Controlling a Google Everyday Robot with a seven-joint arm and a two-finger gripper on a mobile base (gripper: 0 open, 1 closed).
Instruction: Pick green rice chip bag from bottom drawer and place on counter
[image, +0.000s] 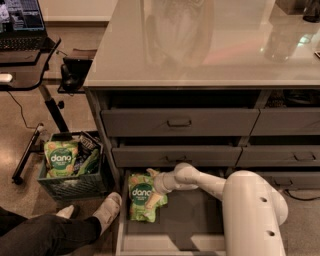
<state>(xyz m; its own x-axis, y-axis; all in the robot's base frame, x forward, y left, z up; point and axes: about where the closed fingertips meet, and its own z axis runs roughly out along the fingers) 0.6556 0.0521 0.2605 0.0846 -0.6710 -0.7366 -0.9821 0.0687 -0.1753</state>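
Observation:
The green rice chip bag (141, 196) lies flat in the left part of the pulled-out bottom drawer (195, 220), its dark "dang" logo facing up. My gripper (154, 186) reaches in from the right and sits at the bag's right edge. Its fingers are spread: one shows above the bag's top corner (151, 173), the other rests on the bag's right side (159, 200). The white arm (250, 210) covers the drawer's right part. The counter (200, 55) tops the cabinet, pale and glossy.
A green crate (70, 182) on the floor at the left holds another green "dang" bag (61, 159). A person's leg and white shoe (107, 209) lie beside the drawer's left front corner. A black desk with a laptop (20, 35) stands at the far left.

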